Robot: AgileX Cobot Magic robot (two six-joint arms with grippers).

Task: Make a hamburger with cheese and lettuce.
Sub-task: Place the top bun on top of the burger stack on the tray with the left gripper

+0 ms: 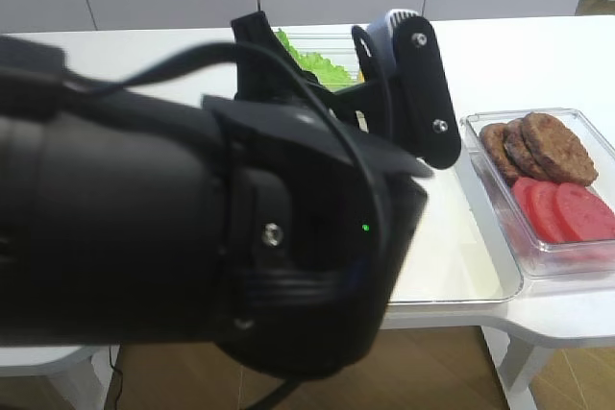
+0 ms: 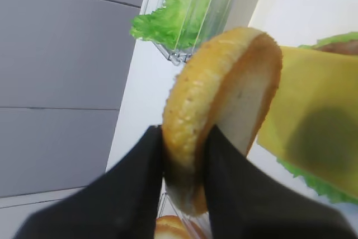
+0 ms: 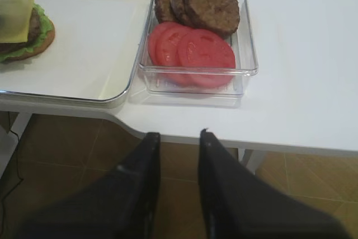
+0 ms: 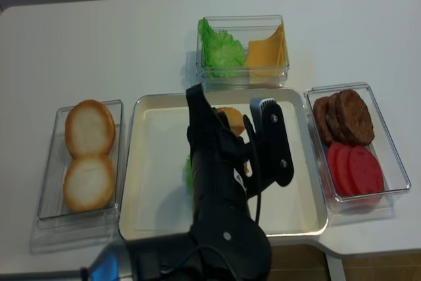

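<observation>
The hamburger stack (image 3: 25, 29) sits on the metal tray (image 3: 84, 54): ruffled lettuce (image 3: 42, 17), brown patty (image 3: 35, 26) and a square yellow cheese slice (image 3: 15, 16) on top. In the left wrist view the cheese (image 2: 313, 132) lies over the lettuce (image 2: 313, 186). My left gripper (image 2: 184, 134) is shut on the golden bun top (image 2: 224, 110), held on edge just beside and above the cheese. From overhead the bun top (image 4: 231, 120) shows past the arm. My right gripper (image 3: 179, 134) is open and empty, off the table's front edge.
A clear box with dark patties (image 4: 345, 118) and tomato slices (image 4: 355, 168) stands right of the tray. A box with a lettuce clump (image 4: 218, 51) and bunched cheese slices (image 4: 268, 49) is behind it. Pale bun halves (image 4: 89, 156) lie in a box on the left.
</observation>
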